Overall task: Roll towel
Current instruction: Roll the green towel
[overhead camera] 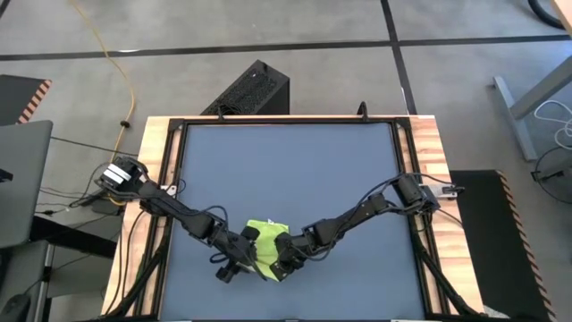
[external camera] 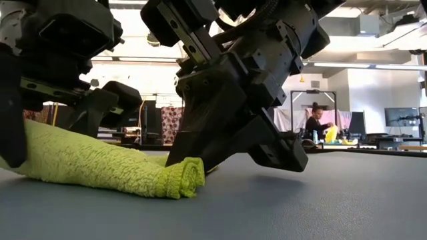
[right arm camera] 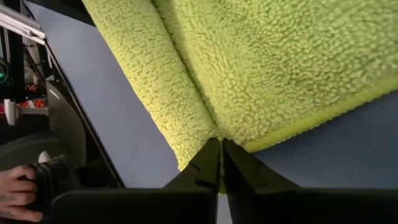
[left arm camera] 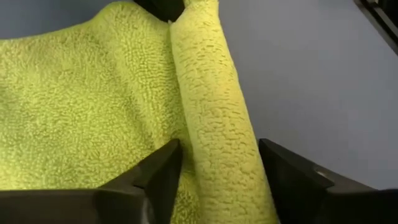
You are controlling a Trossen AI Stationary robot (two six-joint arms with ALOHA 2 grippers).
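Left hand (left arm camera: 217, 171) is sitting with fingers apart, straddling the rolled edge of the towel (overhead camera: 264, 240); right hand (right arm camera: 220, 163) is pinching its fingers together on the roll's other end. Towel's lying near the front edge of the blue-grey mat (overhead camera: 286, 170) on the counter (overhead camera: 427, 143), mat stretching bare behind it. Someone's sitting (external camera: 313, 123) way back in the room.

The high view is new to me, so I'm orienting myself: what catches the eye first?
The lime-green towel near the front edge of the dark mat, one edge already rolled. Both grippers crowd it: the left gripper straddles the roll, fingers open; the right gripper sits nearly closed at the roll's other end.
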